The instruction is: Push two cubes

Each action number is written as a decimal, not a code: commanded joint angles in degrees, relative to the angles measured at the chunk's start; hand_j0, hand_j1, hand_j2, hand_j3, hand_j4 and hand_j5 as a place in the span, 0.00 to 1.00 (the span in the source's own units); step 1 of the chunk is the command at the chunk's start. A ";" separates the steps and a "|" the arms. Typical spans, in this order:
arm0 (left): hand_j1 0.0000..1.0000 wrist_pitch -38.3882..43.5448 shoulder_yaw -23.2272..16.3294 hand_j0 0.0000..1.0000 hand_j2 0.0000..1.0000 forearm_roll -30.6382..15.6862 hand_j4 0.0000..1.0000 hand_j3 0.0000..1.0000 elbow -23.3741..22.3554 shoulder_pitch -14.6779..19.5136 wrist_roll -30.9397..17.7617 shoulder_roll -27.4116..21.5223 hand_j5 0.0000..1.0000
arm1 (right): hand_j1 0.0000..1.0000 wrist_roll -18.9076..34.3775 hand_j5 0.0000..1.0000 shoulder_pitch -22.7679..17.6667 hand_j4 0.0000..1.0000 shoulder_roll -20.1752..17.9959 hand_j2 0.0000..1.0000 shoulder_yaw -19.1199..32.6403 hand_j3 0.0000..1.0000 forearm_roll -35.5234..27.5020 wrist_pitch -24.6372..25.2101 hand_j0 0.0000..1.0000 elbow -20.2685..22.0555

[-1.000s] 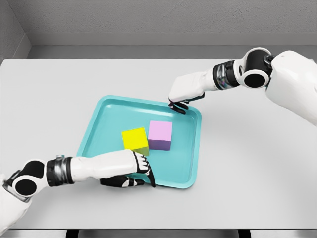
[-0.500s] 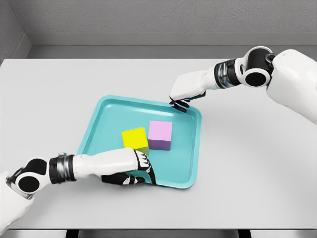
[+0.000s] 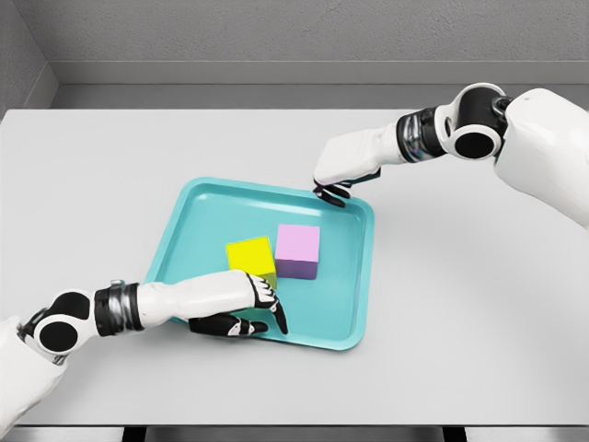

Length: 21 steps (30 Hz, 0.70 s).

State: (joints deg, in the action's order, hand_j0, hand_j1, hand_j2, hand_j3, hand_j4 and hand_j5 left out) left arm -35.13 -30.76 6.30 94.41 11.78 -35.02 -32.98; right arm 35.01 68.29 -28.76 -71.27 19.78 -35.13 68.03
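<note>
A yellow cube (image 3: 251,255) and a pink cube (image 3: 298,250) stand side by side, touching, in the middle of a teal tray (image 3: 189,229). My left hand (image 3: 247,308) lies over the tray's near rim just in front of the yellow cube, fingers relaxed, holding nothing. It looks close to the cube's front face; contact cannot be told. My right hand (image 3: 337,181) hovers at the tray's far right corner, fingers curled down, empty, well apart from the pink cube.
The tray sits on a light grey table (image 3: 479,295) with a grey wall behind. The table's near edge runs along the bottom of the view.
My left hand has slid slightly left and up along the near rim, its fingers uncurling a little. The right hand has barely moved. Both cubes stay put.
</note>
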 commanded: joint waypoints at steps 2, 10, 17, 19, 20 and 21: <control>0.53 0.13 0.00 0.53 0.53 -0.50 0.53 0.53 -1.24 0.35 0.02 0.02 0.53 | 0.16 -0.01 0.16 0.00 0.16 0.37 0.16 -0.01 0.16 -0.27 0.13 0.16 0.08; 0.53 0.13 0.00 0.53 0.53 -0.41 0.53 0.53 -2.30 0.88 0.02 0.02 0.53 | 0.16 -0.01 0.16 0.09 0.16 0.46 0.16 0.07 0.16 -0.27 0.13 0.16 0.08; 0.53 0.13 0.00 0.53 0.53 -0.50 0.53 0.53 -4.23 2.02 0.02 0.02 0.53 | 0.16 -0.01 0.16 0.09 0.16 0.37 0.16 0.07 0.16 -0.27 0.13 0.16 0.17; 0.53 0.13 0.00 0.53 0.53 -0.50 0.53 0.53 -4.58 2.11 0.02 0.02 0.53 | 0.16 -0.01 0.16 0.09 0.16 -0.07 0.16 0.16 0.16 -0.27 0.13 0.16 0.08; 0.53 0.13 0.00 0.53 0.53 -0.50 0.53 0.53 -4.58 2.20 0.02 0.02 0.53 | 0.16 -0.01 0.16 0.18 0.16 -0.33 0.16 0.43 0.16 -0.36 0.13 0.16 0.17; 0.53 0.13 -0.09 0.53 0.53 -0.50 0.53 0.53 -4.67 2.46 0.02 0.02 0.53 | 0.16 -0.01 0.16 0.53 0.16 -0.51 0.16 0.43 0.16 -0.36 0.13 0.16 0.17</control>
State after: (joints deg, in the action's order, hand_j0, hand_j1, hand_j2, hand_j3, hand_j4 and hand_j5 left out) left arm -34.97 -30.78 5.31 90.13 14.24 -34.92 -32.92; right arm 35.01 68.91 -28.97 -71.05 19.67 -35.12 68.18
